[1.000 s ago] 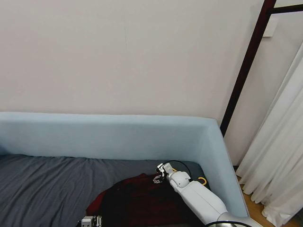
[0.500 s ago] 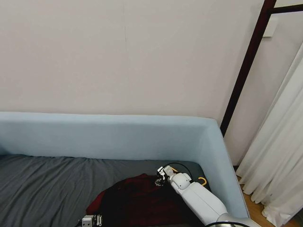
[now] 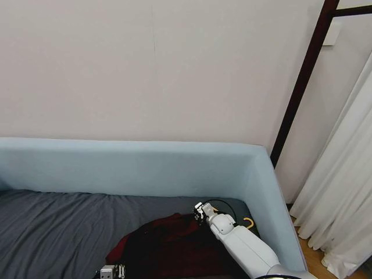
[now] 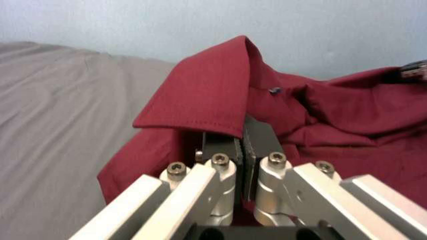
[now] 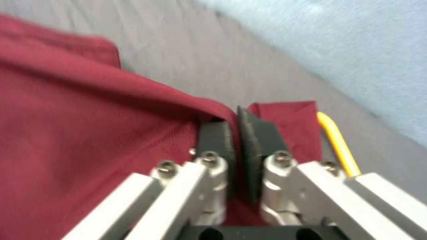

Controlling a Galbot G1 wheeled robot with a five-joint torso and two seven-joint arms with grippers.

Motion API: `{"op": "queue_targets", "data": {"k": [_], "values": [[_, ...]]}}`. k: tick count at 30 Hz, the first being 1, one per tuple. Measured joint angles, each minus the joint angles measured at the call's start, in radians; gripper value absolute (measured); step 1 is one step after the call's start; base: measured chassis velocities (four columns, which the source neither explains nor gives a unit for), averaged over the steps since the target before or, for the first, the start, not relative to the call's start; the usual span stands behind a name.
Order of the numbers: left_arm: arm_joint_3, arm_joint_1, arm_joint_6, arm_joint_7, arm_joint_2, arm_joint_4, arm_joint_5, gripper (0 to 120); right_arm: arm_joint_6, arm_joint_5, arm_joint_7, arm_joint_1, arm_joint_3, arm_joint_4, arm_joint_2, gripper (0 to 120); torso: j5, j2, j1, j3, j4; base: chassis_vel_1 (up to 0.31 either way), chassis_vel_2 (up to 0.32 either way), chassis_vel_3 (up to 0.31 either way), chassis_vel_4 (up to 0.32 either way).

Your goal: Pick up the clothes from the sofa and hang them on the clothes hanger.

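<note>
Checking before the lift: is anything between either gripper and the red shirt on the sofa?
Nothing visible. The left gripper is shut on a raised fold of the red shirt, and the right gripper is shut on its edge.

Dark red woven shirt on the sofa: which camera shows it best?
The left wrist view: the dark red woven shirt shows its collar, button and folds, with the left pincer shut on it. The right wrist view shows an edge in the shut right pincer; the head view, a dark heap.
</note>
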Motion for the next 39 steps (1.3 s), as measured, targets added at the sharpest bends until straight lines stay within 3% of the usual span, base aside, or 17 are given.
{"op": "queue_targets", "data": {"k": [1, 7, 14, 18, 19, 25, 34, 39], "values": [[0.001, -0.005, 0.0, -0.003, 0.005, -0.006, -0.006, 0, -0.001, 0.048, 0.016, -0.012, -0.01, 0.059, -0.032, 0, 0.0, 0.0, 0.0, 0.0, -0.0001, 0.0, 0.0, 0.0, 0.0], [0.008, -0.032, 0.0, -0.014, 0.03, -0.029, -0.029, 0, 0.016, 0.175, 0.066, -0.047, -0.033, 0.249, -0.142, 0, -0.0001, 0.0, 0.0, 0.0, -0.0005, 0.0, 0.0, 0.0, 0.0], [0.016, -0.123, -0.049, -0.037, 0.094, -0.091, -0.098, 0, 0.159, 0.33, 0.095, -0.087, 0.043, 0.468, -0.245, 0, 0.0, 0.0, 0.0, 0.0, 0.0, 0.0, 0.0, 0.0, 0.0], [0.037, -0.222, -0.061, -0.042, 0.197, -0.151, -0.198, 0, 0.195, 0.451, 0.13, -0.096, 0.12, 0.628, -0.31, 0, 0.0, 0.0, 0.0, 0.0, -0.0002, 0.0, 0.0, 0.0, 0.0], [0.037, -0.222, -0.061, -0.042, 0.197, -0.151, -0.198, 0, 0.195, 0.451, 0.13, -0.096, 0.12, 0.628, -0.31, 0, 0.0, 0.0, 0.0, 0.0, -0.0002, 0.0, 0.0, 0.0, 0.0], [0.057, -0.396, -0.046, -0.02, 0.37, -0.212, -0.363, 0, 0.186, 0.608, 0.207, -0.099, 0.234, 0.863, -0.436, 0, 0.0, 0.0, 0.0, 0.0, 0.0, 0.0, 0.0, 0.0, 0.0], [0.062, -0.53, -0.037, 0.007, 0.468, -0.243, -0.484, 0, 0.181, 0.694, 0.241, -0.107, 0.313, 1.021, -0.525, 0, 0.0002, 0.0, 0.0, 0.0, -0.0003, 0.0, 0.0, 0.0, 0.0], [0.054, -0.617, -0.003, 0.03, 0.559, -0.308, -0.576, 0, 0.166, 0.775, 0.268, -0.132, 0.41, 1.184, -0.619, 0, 0.0, 0.0, 0.0, 0.0, -0.0002, 0.0, 0.0, 0.0, 0.0]]}}
